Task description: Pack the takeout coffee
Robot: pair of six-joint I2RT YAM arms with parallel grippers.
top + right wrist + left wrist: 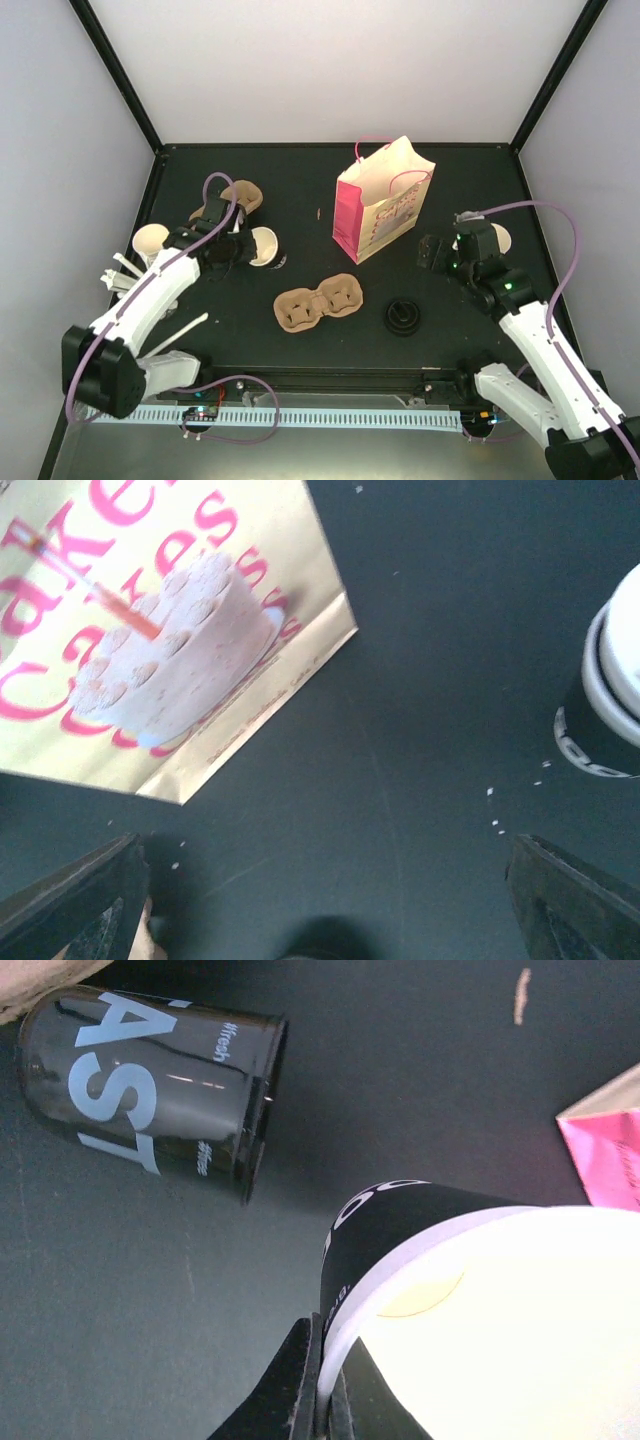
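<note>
A takeout coffee cup (500, 1320) with a black band and a cream-white open top fills the lower right of the left wrist view. My left gripper (330, 1405) is shut on its rim, one finger outside and one inside. From above, that cup (264, 245) stands left of centre with the left gripper (245, 250) beside it. A second cup (150, 240) stands at the far left. A third cup (612, 695) is to the right of my right gripper (330, 910), which is open over bare table. The brown pulp two-cup tray (318, 303) lies empty at the centre.
A pink and gold gift bag (385, 200) stands upright behind the centre. A dark glossy cup (150, 1090) lies on its side near the held cup. Another pulp tray (241, 197) sits at the back left, a black lid (403, 318) right of the tray, and white sticks (180, 334) front left.
</note>
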